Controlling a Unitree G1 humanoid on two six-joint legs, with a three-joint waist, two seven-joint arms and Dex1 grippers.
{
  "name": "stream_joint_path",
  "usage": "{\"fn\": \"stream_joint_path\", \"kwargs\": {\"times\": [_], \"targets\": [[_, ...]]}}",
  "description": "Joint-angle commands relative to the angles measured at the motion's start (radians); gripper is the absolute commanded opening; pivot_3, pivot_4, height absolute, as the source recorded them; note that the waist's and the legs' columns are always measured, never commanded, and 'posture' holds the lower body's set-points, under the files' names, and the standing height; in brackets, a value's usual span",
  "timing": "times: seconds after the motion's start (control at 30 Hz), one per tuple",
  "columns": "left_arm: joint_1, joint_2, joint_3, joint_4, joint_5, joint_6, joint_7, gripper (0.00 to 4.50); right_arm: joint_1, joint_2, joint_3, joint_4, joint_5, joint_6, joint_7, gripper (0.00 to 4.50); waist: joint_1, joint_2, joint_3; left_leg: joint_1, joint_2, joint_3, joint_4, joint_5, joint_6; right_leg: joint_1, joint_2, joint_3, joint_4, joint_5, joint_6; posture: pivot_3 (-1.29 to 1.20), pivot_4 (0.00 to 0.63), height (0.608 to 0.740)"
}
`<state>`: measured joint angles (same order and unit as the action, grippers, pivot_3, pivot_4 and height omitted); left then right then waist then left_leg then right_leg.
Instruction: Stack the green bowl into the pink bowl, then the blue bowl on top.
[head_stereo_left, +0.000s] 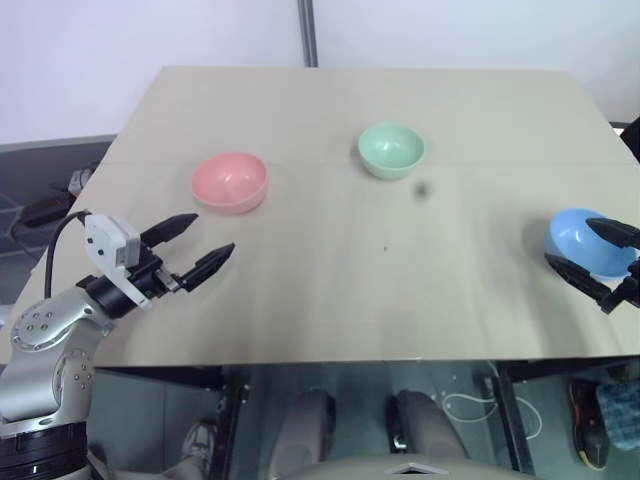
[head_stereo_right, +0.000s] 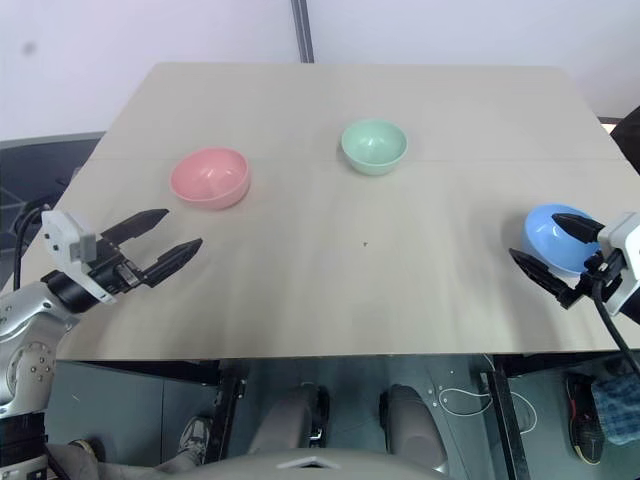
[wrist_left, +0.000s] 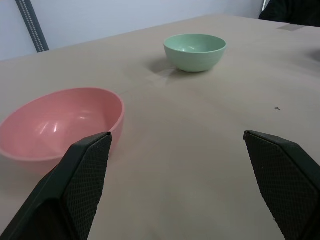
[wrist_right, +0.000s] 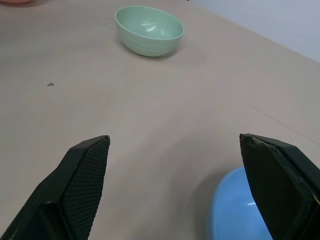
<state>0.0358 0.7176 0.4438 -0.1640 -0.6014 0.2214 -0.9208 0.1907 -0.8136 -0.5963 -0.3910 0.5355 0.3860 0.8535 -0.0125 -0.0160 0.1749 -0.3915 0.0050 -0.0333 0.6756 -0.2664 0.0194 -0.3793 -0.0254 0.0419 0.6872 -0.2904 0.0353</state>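
The pink bowl (head_stereo_left: 229, 182) rests upright on the left part of the table. The green bowl (head_stereo_left: 391, 150) stands at the middle back, also upright. Near the right edge sits the blue bowl (head_stereo_left: 585, 242). My left gripper (head_stereo_left: 205, 245) hovers open in front of the pink bowl, apart from it, nothing between its fingers. My right gripper (head_stereo_right: 543, 247) is open over the table's right edge, its fingers on either side of the blue bowl's near part, without visible contact. The left wrist view has the pink bowl (wrist_left: 55, 125) close and the green bowl (wrist_left: 194, 51) farther off.
The beige table (head_stereo_left: 340, 290) ends at a front edge just below both grippers. A dark post (head_stereo_left: 308, 32) rises behind the far edge. Cables and a blue object (head_stereo_left: 618, 420) lie on the floor at the right.
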Motion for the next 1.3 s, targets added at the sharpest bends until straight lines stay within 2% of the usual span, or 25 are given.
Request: {"fn": "stream_joint_path", "kwargs": {"times": [0.03,0.3,0.47,0.53,0.6,0.73,0.8,0.9,1.13,1.23,1.3], "targets": [[-0.02,0.018,0.027,-0.013,-0.023,0.011,-0.003,4.46,0.001,-0.009,-0.011,-0.043,0.004,-0.003,-0.005,4.5,0.0,0.0,0.0,0.0,0.0,0.0,0.0,0.0,0.0,0.0,0.0,0.0,0.0,0.0,0.0,0.0,0.15,0.74],[-0.069,-0.015,-0.006,-0.014,-0.002,0.018,0.025,4.46,-0.028,0.003,0.07,-0.067,-0.052,0.023,-0.091,4.5,0.0,0.0,0.0,0.0,0.0,0.0,-0.004,0.0,0.0,0.0,0.0,0.0,-0.004,0.0,0.0,0.0,0.15,0.74],[-0.146,-0.028,-0.066,-0.029,0.216,0.014,0.264,4.46,-0.103,0.016,0.175,-0.089,-0.011,0.03,-0.07,4.5,0.001,0.0,0.0,-0.001,0.0,-0.001,-0.005,0.0,0.0,0.0,0.0,-0.001,-0.007,0.0,0.0,0.0,0.15,0.74],[-0.209,-0.003,-0.113,-0.044,0.279,0.043,0.307,4.46,-0.137,0.028,0.24,-0.106,-0.006,0.008,-0.042,4.5,0.002,-0.001,0.0,-0.001,0.0,-0.001,-0.005,0.0,0.0,0.0,0.0,-0.001,-0.007,0.0,0.0,0.0,0.15,0.74],[-0.29,0.063,-0.202,-0.026,0.405,0.06,0.324,4.46,-0.16,0.04,0.316,-0.124,-0.025,-0.024,-0.016,4.5,0.004,-0.001,0.0,-0.002,0.0,-0.002,-0.005,0.0,0.0,0.0,0.0,-0.002,-0.007,0.0,0.0,0.0,0.15,0.74],[-0.453,0.158,-0.4,0.106,0.619,0.042,0.3,4.46,-0.213,0.083,0.441,-0.121,-0.073,-0.063,-0.017,4.5,0.004,-0.001,0.0,-0.003,-0.002,-0.003,-0.006,0.0,0.0,-0.001,0.001,-0.004,-0.008,0.0,0.0,0.0,0.15,0.74],[-0.522,0.176,-0.51,0.179,0.703,0.039,0.251,4.46,-0.23,0.102,0.478,-0.114,-0.095,-0.084,-0.019,4.5,0.002,-0.001,0.0,-0.003,-0.003,-0.002,-0.006,0.0,0.0,-0.002,0.001,-0.005,-0.008,0.0,0.001,0.0,0.15,0.74],[-0.6,0.177,-0.644,0.258,0.798,-0.01,0.165,3.65,-0.243,0.12,0.493,-0.11,-0.107,-0.093,-0.029,4.5,0.0,-0.001,0.001,-0.005,-0.003,0.0,-0.006,0.0,0.0,-0.003,0.004,-0.004,-0.008,0.0,0.001,0.0,0.15,0.74],[-0.722,0.097,-0.702,0.391,0.845,-0.054,0.141,0.04,-0.211,0.129,0.477,-0.134,-0.129,-0.098,-0.063,4.5,0.006,-0.002,0.001,-0.017,-0.002,-0.001,-0.003,0.0,0.0,-0.017,0.004,-0.005,-0.004,0.0,0.0,0.0,0.15,0.74],[-0.741,0.078,-0.685,0.391,0.823,-0.062,0.123,0.04,-0.193,0.129,0.469,-0.142,-0.135,-0.104,-0.075,4.5,0.005,-0.002,0.001,-0.023,-0.002,-0.001,0.001,0.0,0.0,-0.022,0.004,-0.004,0.001,0.0,0.0,0.0,0.15,0.74],[-0.736,0.06,-0.657,0.33,0.743,-0.056,0.061,0.04,-0.182,0.133,0.463,-0.146,-0.138,-0.108,-0.086,4.5,0.001,-0.002,0.001,-0.024,-0.003,0.0,0.004,0.0,0.0,-0.023,0.001,-0.004,0.002,0.0,0.001,0.0,0.15,0.74]]}}
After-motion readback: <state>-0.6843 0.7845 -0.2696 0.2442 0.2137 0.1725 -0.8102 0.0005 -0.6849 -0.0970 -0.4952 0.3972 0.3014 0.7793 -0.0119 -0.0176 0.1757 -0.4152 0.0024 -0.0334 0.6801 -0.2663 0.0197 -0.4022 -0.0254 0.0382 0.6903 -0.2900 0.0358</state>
